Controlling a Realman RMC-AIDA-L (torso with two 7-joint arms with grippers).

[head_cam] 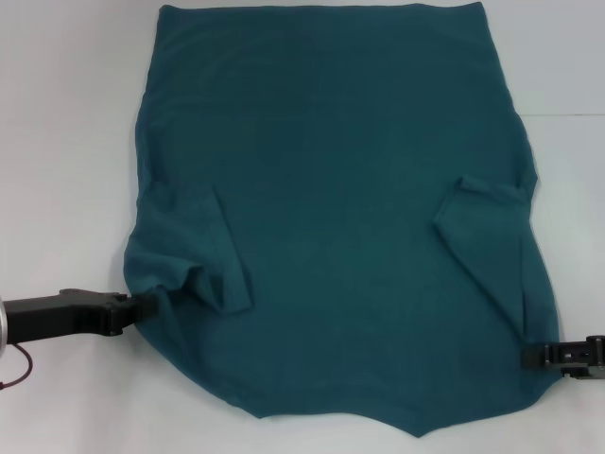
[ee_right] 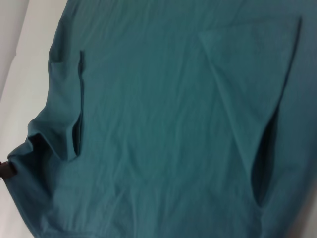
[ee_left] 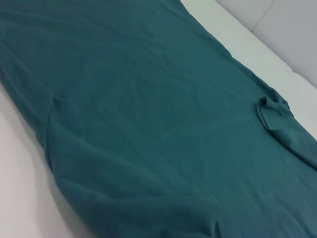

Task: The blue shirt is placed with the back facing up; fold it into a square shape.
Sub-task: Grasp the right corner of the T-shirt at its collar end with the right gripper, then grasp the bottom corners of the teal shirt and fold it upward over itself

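Note:
The blue shirt (head_cam: 331, 208) lies flat across the white table (head_cam: 66, 113), hem at the far side and neck end toward me. Both short sleeves are folded inward onto the body, the left sleeve (head_cam: 203, 251) and the right sleeve (head_cam: 487, 222). My left gripper (head_cam: 142, 305) sits at the shirt's near left edge, shut on cloth that bunches at its tip; it shows as a dark tip (ee_right: 5, 169) in the right wrist view. My right gripper (head_cam: 534, 356) rests at the near right edge, where the sleeve's fold line ends. The left wrist view shows only shirt (ee_left: 148, 124) and table.
Bare white table (head_cam: 567, 113) surrounds the shirt on both sides. A seam in the white surface (ee_left: 277, 64) runs off to the right from the shirt's right edge. A red cable (head_cam: 17, 374) hangs by my left arm.

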